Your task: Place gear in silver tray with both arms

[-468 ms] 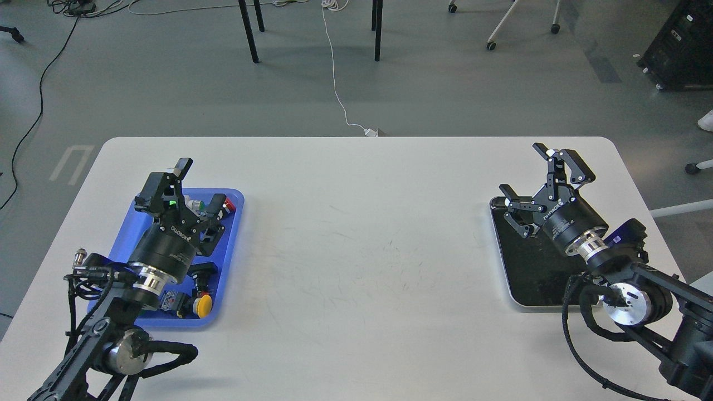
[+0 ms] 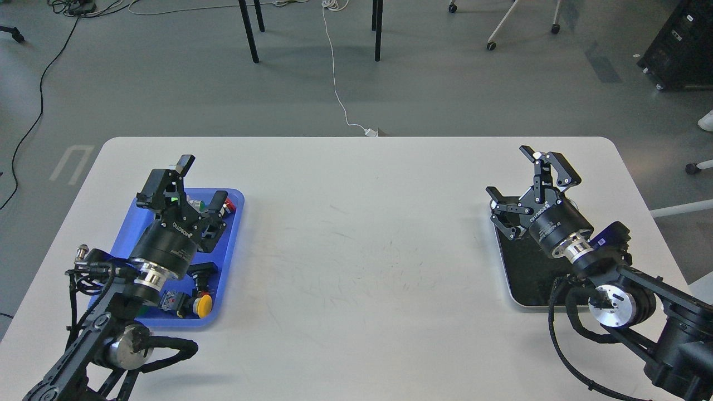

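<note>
**Both grippers spread over their trays on the white table**

Head view. We see a white table [image 2: 356, 267] with rounded corners, and our two black arms enter from the bottom corners. On the left side lies a blue tray [image 2: 231, 245] that holds several small parts: a piece with a yellow round cap [image 2: 204, 304] near the tray's near edge, a black part [image 2: 201, 272] just behind it, a small blue and red part [image 2: 169, 301] beside the yellow cap, and a red-topped piece [image 2: 228, 205] at the far right corner. Which of these is the gear we cannot tell. Our left gripper [image 2: 201, 181] hangs above the far half of the blue tray; its two fingers are spread wide and hold nothing, and a white and green part in the tray shows between them.

On the right side lies the silver tray [image 2: 515, 295], a shiny rim around a dark floor, well apart from the blue tray, with bare table between them. No part is visible on its exposed floor; our right arm hides much of it. Our right gripper [image 2: 509, 172] sits over the far left corner of this tray, fingers spread wide and empty.

Beyond the table we see grey floor, a white cable [image 2: 334, 72], dark table legs [image 2: 249, 33] and chair wheels [image 2: 491, 45].
</note>
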Motion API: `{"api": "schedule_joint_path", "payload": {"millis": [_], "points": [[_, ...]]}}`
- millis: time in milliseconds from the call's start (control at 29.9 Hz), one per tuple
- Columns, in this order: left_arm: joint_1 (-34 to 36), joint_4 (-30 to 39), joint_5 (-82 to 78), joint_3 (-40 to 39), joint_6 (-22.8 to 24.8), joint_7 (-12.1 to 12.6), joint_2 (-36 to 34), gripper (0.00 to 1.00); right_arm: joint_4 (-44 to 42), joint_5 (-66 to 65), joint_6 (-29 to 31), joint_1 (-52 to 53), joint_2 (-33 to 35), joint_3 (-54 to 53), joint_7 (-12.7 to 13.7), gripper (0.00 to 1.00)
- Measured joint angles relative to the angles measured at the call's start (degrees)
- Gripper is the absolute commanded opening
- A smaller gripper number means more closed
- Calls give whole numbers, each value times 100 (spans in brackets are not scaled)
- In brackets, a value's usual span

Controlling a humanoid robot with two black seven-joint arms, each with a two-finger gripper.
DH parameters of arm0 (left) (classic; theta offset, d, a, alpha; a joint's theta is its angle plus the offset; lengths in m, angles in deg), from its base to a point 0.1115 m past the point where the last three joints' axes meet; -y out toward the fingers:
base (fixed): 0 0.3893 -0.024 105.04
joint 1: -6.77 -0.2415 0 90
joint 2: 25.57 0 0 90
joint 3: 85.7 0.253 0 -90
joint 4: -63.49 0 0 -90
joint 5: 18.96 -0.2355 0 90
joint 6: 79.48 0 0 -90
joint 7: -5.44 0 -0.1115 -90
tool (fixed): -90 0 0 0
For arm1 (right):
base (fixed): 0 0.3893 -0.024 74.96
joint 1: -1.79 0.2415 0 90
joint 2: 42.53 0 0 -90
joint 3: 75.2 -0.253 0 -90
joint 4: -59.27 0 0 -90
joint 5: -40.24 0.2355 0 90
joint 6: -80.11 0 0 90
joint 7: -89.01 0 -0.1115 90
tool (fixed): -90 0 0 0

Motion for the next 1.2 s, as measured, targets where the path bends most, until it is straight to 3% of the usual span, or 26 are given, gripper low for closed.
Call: {"api": "schedule_joint_path", "payload": {"millis": [267,435,602,836,1003,1204], "points": [[332,-363,60,36,66,-36,-698,98,9,0,-1,10,72,-29,0,99],[366,-157,-309,201,361,-345,-1453,98,12,0,0,10,72,-30,0,99],[555,103,-1900,650,519,-1011,-2594,98,10,0,-7,10,73,-14,0,99],[996,44,-4924,1574,332,-1148,-4214,97,8,0,-11,16,143,-12,0,99],[1481,-396,-6598,2310,-145,-1154,-4402,91,4,0,-26,17,147,-11,0,99],[2539,-1532,-7052,3717,-539,-1152,-4006,81,14,0,-34,11,180,-17,0,99]]}}
